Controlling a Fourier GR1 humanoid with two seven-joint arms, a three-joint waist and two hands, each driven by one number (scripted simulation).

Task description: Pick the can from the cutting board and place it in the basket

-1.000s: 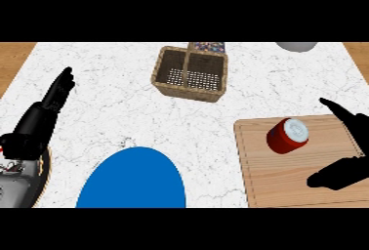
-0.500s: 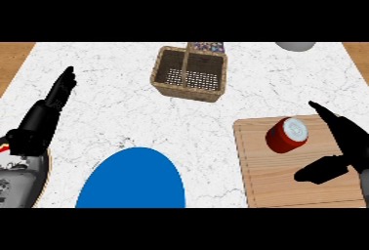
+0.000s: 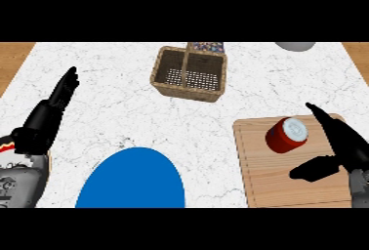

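A red can with a silver top stands upright on the wooden cutting board at the lower right. My right hand is open just right of the can, fingers stretched up past it and thumb out below it, apart from the can. The wicker basket sits at the top middle with nothing visible inside. My left hand rests open at the left edge, fingers pointing up.
A blue plate lies at the lower middle. A grey object shows at the top right edge. A patterned item stands just behind the basket. Wooden floor shows past the counter's left and right corners.
My right hand has moved left and forward, closing in beside the can. The left hand has shifted slightly. The can and the basket have not moved.
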